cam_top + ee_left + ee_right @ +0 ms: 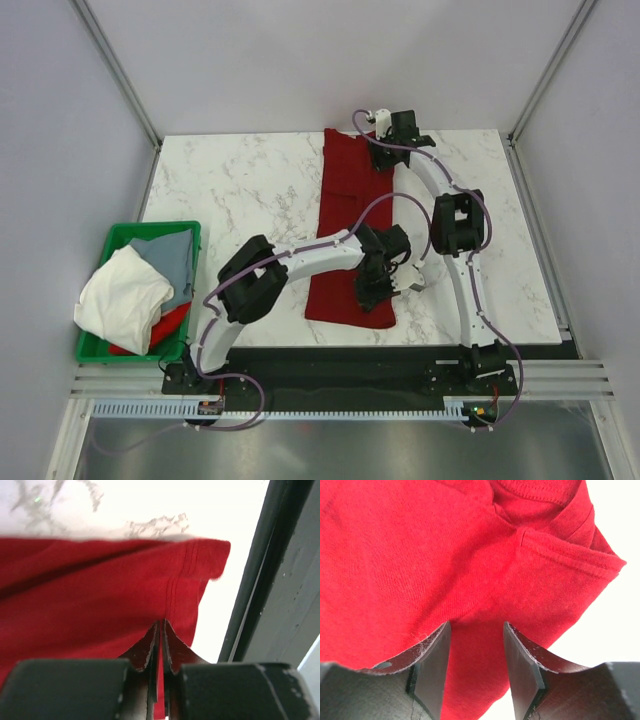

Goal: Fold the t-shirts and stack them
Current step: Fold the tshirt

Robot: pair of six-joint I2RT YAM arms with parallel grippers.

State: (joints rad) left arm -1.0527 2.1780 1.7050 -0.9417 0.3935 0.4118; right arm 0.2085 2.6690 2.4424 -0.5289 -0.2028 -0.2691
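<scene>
Lying mid-frame in the overhead view, the dark red t-shirt (345,230) is stretching out as a long narrow strip on the marble bench (230,190). Its long axis is running top to bottom of the frame, with the collar end pointing toward the top and the hem toward the bottom. The left claw (161,625) is pressing together at the strip's lower right corner, holding nothing. The right claw (476,626) is hovering spread over the collar end, gripping nothing.

The risk, as I judge it: if the left claw grips only one layer, the strip could come unfolded when lifted. With the collar end unheld, the cloth could also drag crooked. A white t-shirt (125,295) and a grey t-shirt (170,255) are waiting in the green bin (118,236) at lower left.
</scene>
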